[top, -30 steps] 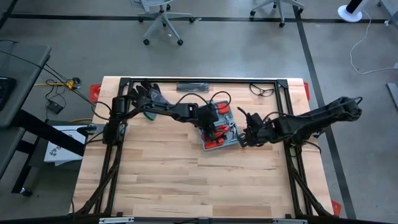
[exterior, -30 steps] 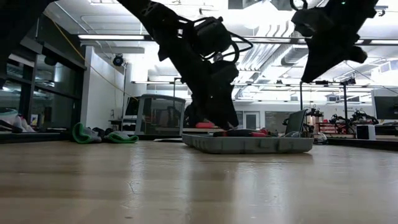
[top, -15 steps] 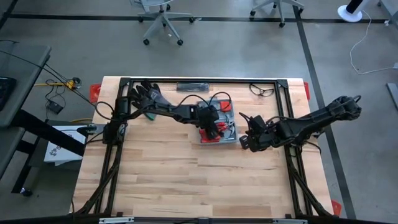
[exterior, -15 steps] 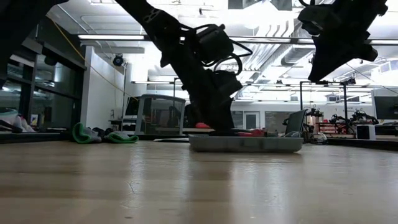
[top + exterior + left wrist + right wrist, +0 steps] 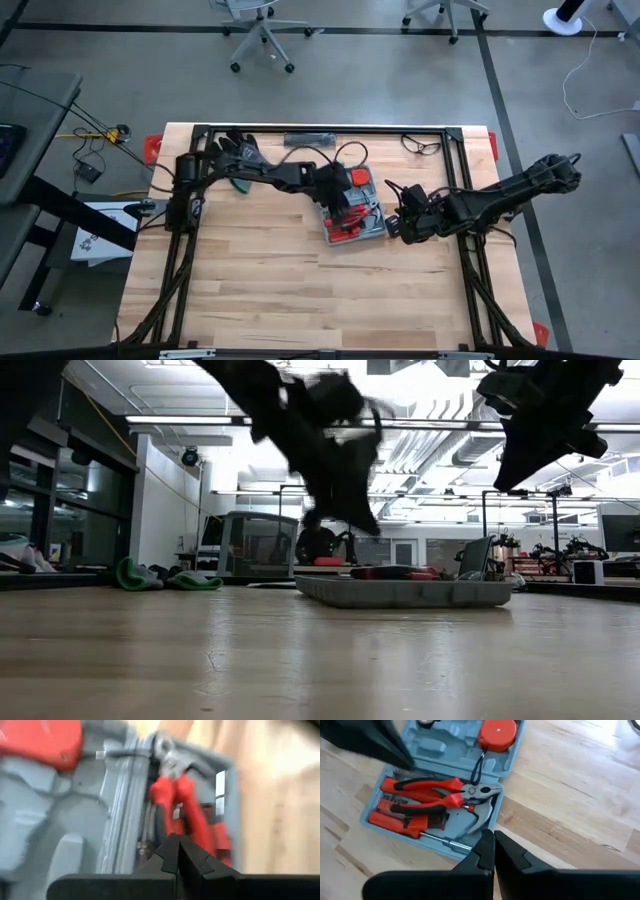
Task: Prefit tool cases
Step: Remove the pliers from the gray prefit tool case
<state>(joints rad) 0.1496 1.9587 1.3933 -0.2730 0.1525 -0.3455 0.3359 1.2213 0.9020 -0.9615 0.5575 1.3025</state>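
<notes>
The blue-grey tool case (image 5: 357, 222) lies open and flat on the table (image 5: 260, 290), a little right of its middle. In its recesses are red-handled pliers (image 5: 427, 787), a red round tape measure (image 5: 498, 732) and a hammer (image 5: 481, 821). My left gripper (image 5: 345, 205) hangs shut just above the case (image 5: 405, 593), with nothing between its fingers (image 5: 170, 852). In the low view the left gripper (image 5: 362, 525) is clear of the case. My right gripper (image 5: 393, 227) waits shut beside the case's right edge, raised off the table (image 5: 560, 795).
Dark gloves (image 5: 235, 155) with something green lie at the table's far left. A black bar (image 5: 310, 138) and a pair of glasses (image 5: 422, 145) lie along the far edge. The near half of the table is bare wood.
My left gripper stood open, down in the case. It has shut and risen clear above it, rolling a little. The case has turned about on the table, first squarer, then slanted again. It stays flat.
</notes>
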